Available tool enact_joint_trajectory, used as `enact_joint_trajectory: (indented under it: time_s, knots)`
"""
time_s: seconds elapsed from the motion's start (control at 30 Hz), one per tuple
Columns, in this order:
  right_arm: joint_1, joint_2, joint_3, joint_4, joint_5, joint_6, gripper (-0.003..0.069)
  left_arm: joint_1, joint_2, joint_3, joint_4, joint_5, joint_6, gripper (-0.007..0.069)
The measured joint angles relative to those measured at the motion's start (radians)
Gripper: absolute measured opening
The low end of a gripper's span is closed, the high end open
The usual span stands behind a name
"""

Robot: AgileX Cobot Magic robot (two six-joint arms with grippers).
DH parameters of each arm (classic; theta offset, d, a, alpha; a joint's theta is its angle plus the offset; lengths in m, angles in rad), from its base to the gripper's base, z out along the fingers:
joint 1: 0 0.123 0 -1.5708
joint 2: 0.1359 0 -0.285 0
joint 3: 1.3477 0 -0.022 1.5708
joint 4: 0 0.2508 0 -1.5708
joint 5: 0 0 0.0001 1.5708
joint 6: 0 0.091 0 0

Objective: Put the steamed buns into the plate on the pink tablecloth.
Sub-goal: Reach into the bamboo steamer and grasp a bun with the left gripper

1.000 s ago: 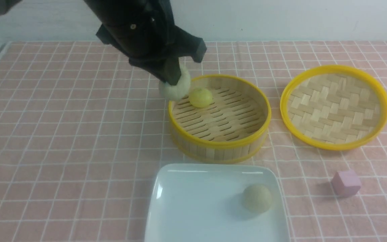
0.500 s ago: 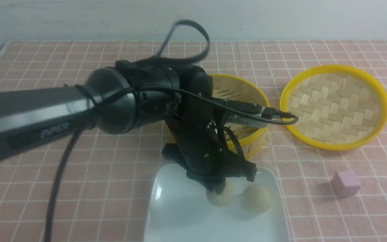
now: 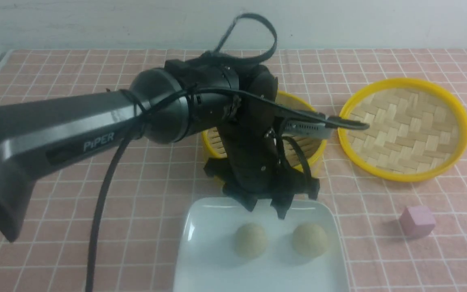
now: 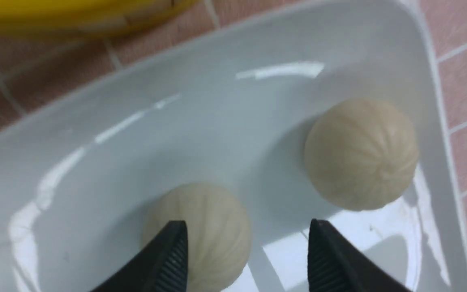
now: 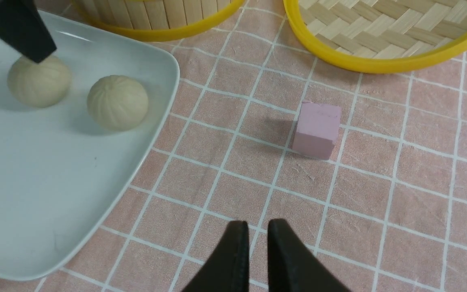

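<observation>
Two pale beige steamed buns lie apart in the white plate (image 3: 209, 263) on the pink tablecloth (image 3: 75, 190): one left of middle (image 3: 251, 240), one to its right (image 3: 309, 239). My left gripper (image 3: 266, 209) is open and empty just above the left bun; in the left wrist view (image 4: 246, 231) its fingertips straddle that bun (image 4: 205, 223), the other bun (image 4: 361, 154) beside. The yellow bun is hidden behind my left arm. My right gripper (image 5: 257, 227) is shut and empty over bare cloth; it is out of the front view.
The yellow-rimmed bamboo steamer basket (image 3: 316, 140) stands behind the plate, mostly covered by my left arm. Its woven lid (image 3: 403, 127) lies at the right. A small pink-purple cube (image 3: 417, 220) sits right of the plate, also in the right wrist view (image 5: 316, 129).
My left gripper carried a beige bun from the steamer's edge down to the plate, opened, let it go and rose a little. The bun now rests left of the first one.
</observation>
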Motion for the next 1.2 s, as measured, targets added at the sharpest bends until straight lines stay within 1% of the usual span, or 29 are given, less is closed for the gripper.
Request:
enact_joint_trajectory:
  time_s: [0.03, 0.07, 0.1, 0.13, 0.17, 0.2, 0.23, 0.27, 0.3, 0.37, 0.43, 0.5, 0.53, 0.6, 0.67, 0.73, 0.77, 0.93, 1.03, 1.1, 1.2]
  knots:
    - [0.000, 0.000, 0.000, 0.000, 0.000, 0.000, 0.0065, 0.000, 0.000, -0.058, 0.079, 0.005, -0.033, 0.0368]
    - [0.000, 0.000, 0.000, 0.000, 0.000, 0.000, 0.0067, 0.000, 0.001, -0.082, 0.126, 0.008, -0.049, 0.0340]
    - [0.000, 0.000, 0.000, 0.000, 0.000, 0.000, 0.0069, 0.000, 0.005, -0.118, 0.204, 0.017, -0.074, 0.0284]
    - [0.000, 0.000, 0.000, 0.000, 0.000, 0.000, 0.0070, 0.000, 0.005, -0.124, 0.204, 0.019, -0.074, 0.0284]
    - [0.000, 0.000, 0.000, 0.000, 0.000, 0.000, 0.0073, 0.000, 0.019, -0.167, 0.309, 0.036, -0.111, 0.0190]
    - [0.000, 0.000, 0.000, 0.000, 0.000, 0.000, 0.0074, 0.006, 0.037, -0.204, 0.372, 0.045, -0.135, 0.0113]
    - [0.000, 0.000, 0.000, 0.000, 0.000, 0.000, 0.0076, 0.008, 0.040, -0.210, 0.381, 0.046, -0.139, 0.0101]
    - [0.000, 0.000, 0.000, 0.000, 0.000, 0.000, 0.0079, 0.021, 0.074, -0.264, 0.418, 0.062, -0.157, 0.0045]
    - [0.000, 0.000, 0.000, 0.000, 0.000, 0.000, 0.0080, 0.035, 0.098, -0.300, 0.424, 0.078, -0.161, 0.0020]
    - [0.000, 0.000, 0.000, 0.000, 0.000, 0.000, 0.0080, 0.065, 0.128, -0.346, 0.410, 0.108, -0.162, 0.0007]
    - [0.000, 0.000, 0.000, 0.000, 0.000, 0.000, 0.0083, 0.142, 0.185, -0.441, 0.321, 0.160, -0.165, 0.0000]
    - [0.000, 0.000, 0.000, 0.000, 0.000, 0.000, 0.0085, 0.193, 0.214, -0.490, 0.249, 0.167, -0.161, 0.0000]
    - [0.000, 0.000, 0.000, 0.000, 0.000, 0.000, 0.0087, 0.227, 0.233, -0.519, 0.199, 0.160, -0.145, 0.0000]
    - [0.000, 0.000, 0.000, 0.000, 0.000, 0.000, 0.0091, 0.262, 0.258, -0.544, 0.141, 0.136, -0.111, 0.0004]
    - [0.000, 0.000, 0.000, 0.000, 0.000, 0.000, 0.0094, 0.274, 0.277, -0.553, 0.112, 0.096, -0.083, 0.0014]
    - [0.000, 0.000, 0.000, 0.000, 0.000, 0.000, 0.0098, 0.273, 0.308, -0.558, 0.091, 0.047, -0.065, 0.0048]
    - [0.000, 0.000, 0.000, 0.000, 0.000, 0.000, 0.0098, 0.272, 0.310, -0.558, 0.090, 0.038, -0.065, 0.0052]
    - [0.000, 0.000, 0.000, 0.000, 0.000, 0.000, 0.0106, 0.255, 0.365, -0.558, 0.103, -0.084, -0.059, 0.0213]
    - [0.000, 0.000, 0.000, 0.000, 0.000, 0.000, 0.0109, 0.256, 0.389, -0.558, 0.115, -0.116, -0.059, 0.0302]
    - [0.000, 0.000, 0.000, 0.000, 0.000, 0.000, 0.0113, 0.256, 0.410, -0.558, 0.118, -0.127, -0.059, 0.0344]
    - [0.000, 0.000, 0.000, 0.000, 0.000, 0.000, 0.0115, 0.256, 0.438, -0.558, 0.110, -0.131, -0.059, 0.0358]
